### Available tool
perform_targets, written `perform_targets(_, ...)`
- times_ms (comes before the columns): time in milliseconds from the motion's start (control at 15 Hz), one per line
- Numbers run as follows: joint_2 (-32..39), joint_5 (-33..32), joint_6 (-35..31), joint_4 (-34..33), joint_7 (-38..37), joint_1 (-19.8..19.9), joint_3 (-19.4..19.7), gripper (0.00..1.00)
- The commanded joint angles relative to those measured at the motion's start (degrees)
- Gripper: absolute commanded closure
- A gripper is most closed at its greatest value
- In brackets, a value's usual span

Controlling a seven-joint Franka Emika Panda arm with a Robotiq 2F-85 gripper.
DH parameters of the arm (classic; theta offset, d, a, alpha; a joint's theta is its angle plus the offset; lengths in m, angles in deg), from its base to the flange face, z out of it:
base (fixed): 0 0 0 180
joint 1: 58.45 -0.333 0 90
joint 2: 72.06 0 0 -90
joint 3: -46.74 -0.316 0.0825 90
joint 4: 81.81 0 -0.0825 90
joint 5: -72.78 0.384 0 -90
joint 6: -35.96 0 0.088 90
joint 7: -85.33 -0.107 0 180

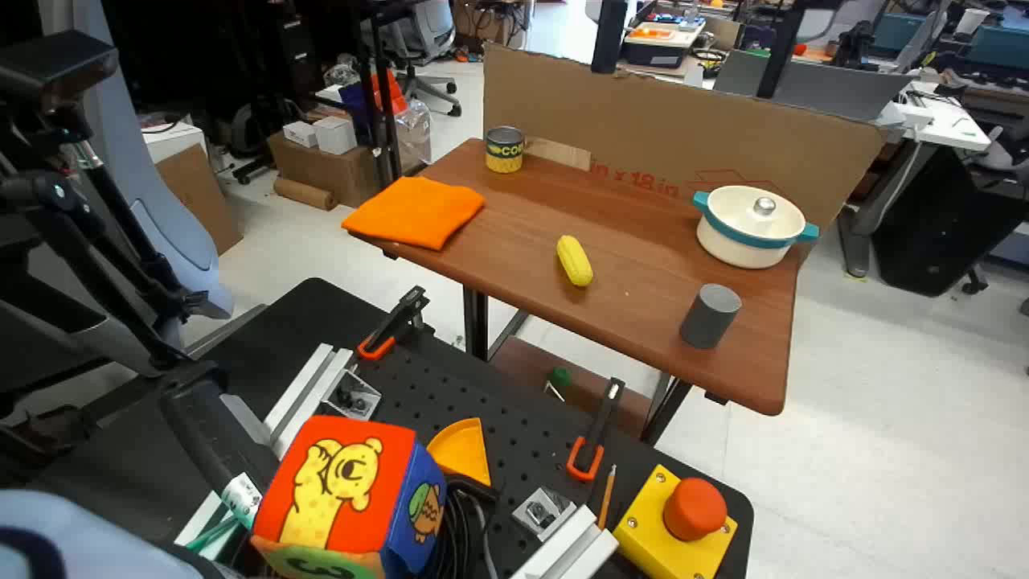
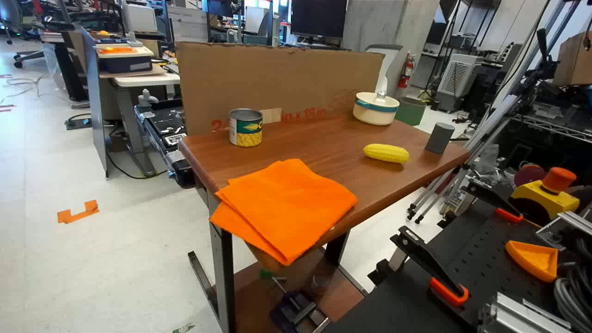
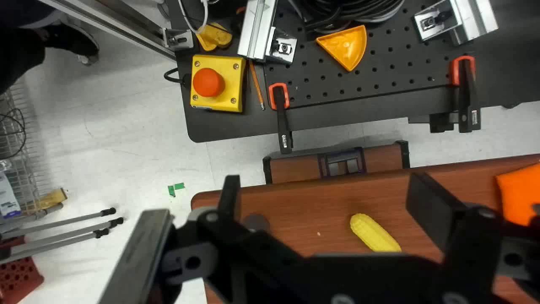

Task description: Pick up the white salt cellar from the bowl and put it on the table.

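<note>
The bowl (image 1: 744,251), a cream pot-like dish with teal band and handles, stands upright at the back corner of the brown table (image 1: 498,253) and also shows in an exterior view (image 2: 367,115). The white salt cellar shows as a white, lid-like rounded piece (image 1: 733,207) with a silvery knob, sitting in the bowl's mouth. My gripper (image 3: 327,196) is wide open and empty in the wrist view, high above the table's front edge. Two dark bars (image 1: 608,40) at the top of an exterior view look like its fingers. Bowl and salt cellar are out of the wrist view.
A yellow corn piece (image 1: 574,260), a grey cup (image 1: 711,316), an orange cloth (image 1: 414,211) and a corn can (image 1: 505,150) are on the table. A cardboard panel (image 1: 547,104) stands along its back. A black pegboard (image 3: 379,84) bears clamps and a red button (image 3: 208,82).
</note>
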Motion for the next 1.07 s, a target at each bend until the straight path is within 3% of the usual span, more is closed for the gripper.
perform_targets(0, 0.00, -0.15, 0.10, -0.09, -0.16, -0.51, 0.44, 0.00)
perform_targets(600, 0.00, -0.15, 0.10, -0.11, -0.17, -0.51, 0.44, 0.00)
perform_targets(800, 2.63, 2.09, -4.99, -2.81, -1.54, -0.75, 0.80, 0.00)
perform_targets(1000, 6.55, 4.17, -14.19, -6.29, 0.29, -1.20, 1.44, 0.00)
